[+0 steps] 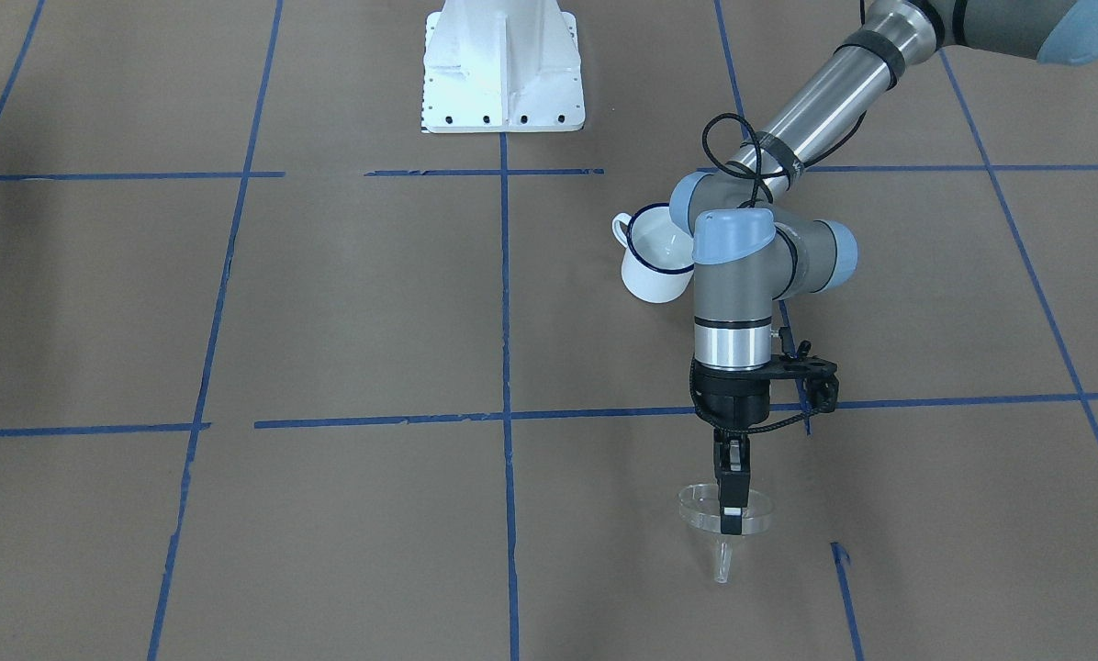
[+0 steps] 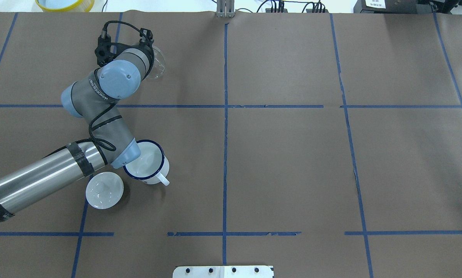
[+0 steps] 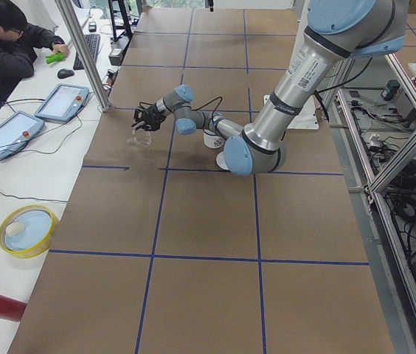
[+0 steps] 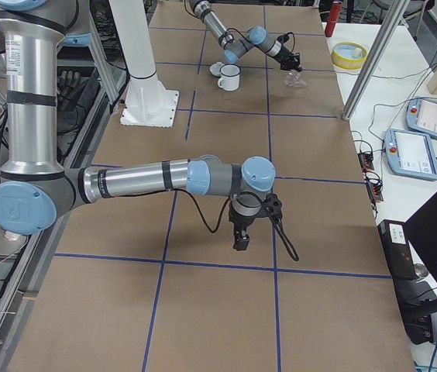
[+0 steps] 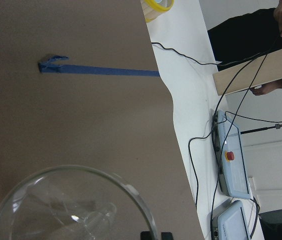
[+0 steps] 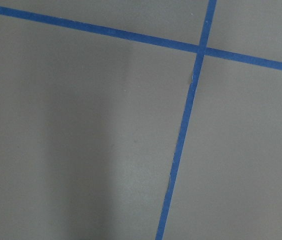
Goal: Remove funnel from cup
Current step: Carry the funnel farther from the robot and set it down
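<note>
The clear funnel (image 1: 698, 504) is out of the cup, being let go at its rim by my left gripper (image 1: 731, 520) close over the brown table paper, stem pointing down. The left wrist view looks down into its cone (image 5: 71, 205). It also shows past my wrist in the overhead view (image 2: 158, 65). The white mug with the blue rim (image 2: 148, 162) stands upright behind my left forearm, holding nothing, with its handle toward the robot's base (image 1: 652, 266). My right gripper (image 4: 240, 236) hangs over bare paper far from both; I cannot tell whether it is open or shut.
A round white cup (image 2: 104, 190) lies next to the mug under my left forearm. The white robot base (image 1: 503, 69) is at the middle of the table's edge. A yellow bowl (image 2: 65, 4) and control tablets (image 3: 62, 101) sit on the white desk beyond the far edge, beside a seated operator (image 3: 5, 44).
</note>
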Robot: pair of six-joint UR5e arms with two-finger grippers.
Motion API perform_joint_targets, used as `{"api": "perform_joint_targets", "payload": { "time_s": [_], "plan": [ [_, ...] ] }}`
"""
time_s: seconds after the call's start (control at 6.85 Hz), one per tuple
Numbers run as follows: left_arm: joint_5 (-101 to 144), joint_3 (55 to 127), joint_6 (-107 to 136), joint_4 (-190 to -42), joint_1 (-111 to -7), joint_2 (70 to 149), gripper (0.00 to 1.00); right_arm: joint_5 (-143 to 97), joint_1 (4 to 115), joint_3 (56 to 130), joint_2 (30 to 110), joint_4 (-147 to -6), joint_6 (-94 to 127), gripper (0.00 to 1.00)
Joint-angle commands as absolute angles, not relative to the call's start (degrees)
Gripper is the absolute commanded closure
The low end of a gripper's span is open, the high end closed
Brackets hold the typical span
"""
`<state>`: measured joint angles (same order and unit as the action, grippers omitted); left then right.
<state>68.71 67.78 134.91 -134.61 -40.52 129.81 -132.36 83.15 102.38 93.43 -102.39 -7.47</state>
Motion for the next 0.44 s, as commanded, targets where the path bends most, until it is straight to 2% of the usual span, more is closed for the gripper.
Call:
{"api": "perform_joint_targets", "payload": {
  "time_s": [0.0, 0.29],
  "plan": [
    [69.08, 71.94, 129.06, -133.86, -40.95, 129.21, 0.00, -132.36, 83.14, 102.39, 93.43, -102.39, -7.47, 0.00],
    [78.33, 83.16, 118.18, -126.44, -41.83, 125.45, 0.00, -132.36, 83.14, 102.39, 93.43, -102.39, -7.47, 0.00]
  ]
}}
